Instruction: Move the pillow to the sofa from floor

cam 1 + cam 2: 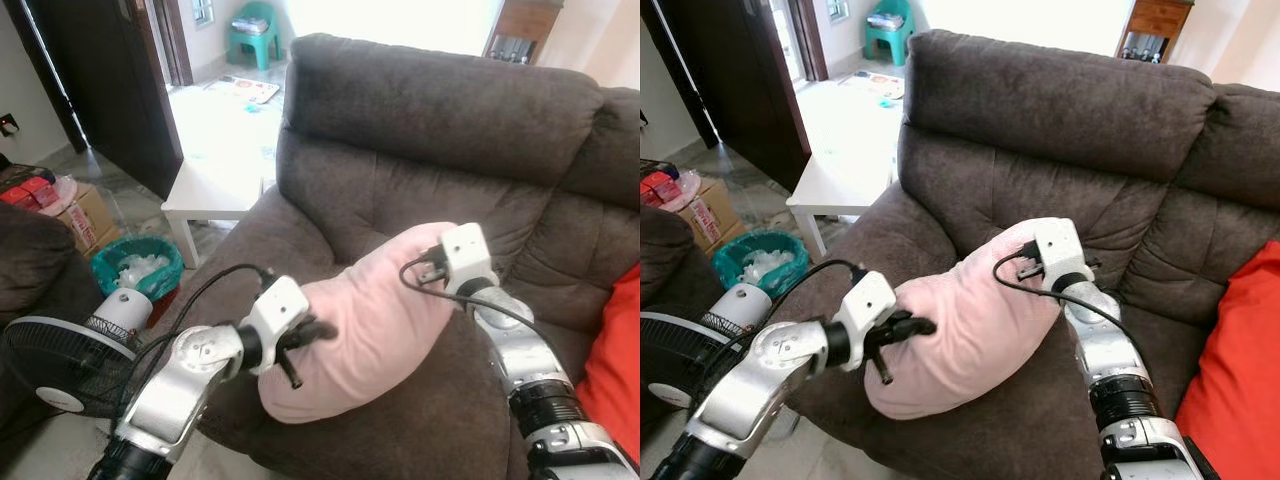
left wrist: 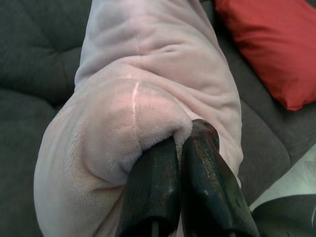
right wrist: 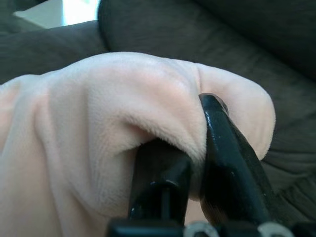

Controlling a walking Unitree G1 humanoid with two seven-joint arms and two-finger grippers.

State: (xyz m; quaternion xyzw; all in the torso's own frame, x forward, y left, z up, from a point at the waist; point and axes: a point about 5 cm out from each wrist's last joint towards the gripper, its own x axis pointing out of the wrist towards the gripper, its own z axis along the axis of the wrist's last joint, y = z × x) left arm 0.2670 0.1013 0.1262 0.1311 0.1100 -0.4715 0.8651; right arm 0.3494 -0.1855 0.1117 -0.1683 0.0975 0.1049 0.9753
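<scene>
A soft pink pillow [image 1: 375, 325] hangs stretched between my two grippers over the seat of the dark brown sofa [image 1: 430, 110]. My left gripper [image 1: 312, 332] is shut on the pillow's near end, at the sofa's front edge. In the left wrist view the two black fingers [image 2: 163, 192] pinch a fold of the pink plush [image 2: 133, 113]. My right gripper [image 1: 440, 262] is shut on the pillow's far end, close to the backrest. The right wrist view has a black finger [image 3: 222, 148] clamping pink fabric [image 3: 98, 128].
A red cushion [image 1: 612, 350] lies on the sofa's right part. Left of the sofa are a white low table [image 1: 215, 190], a green bin [image 1: 135, 268], a floor fan [image 1: 65, 360] and a cardboard box [image 1: 85, 218]. A dark doorway opens behind.
</scene>
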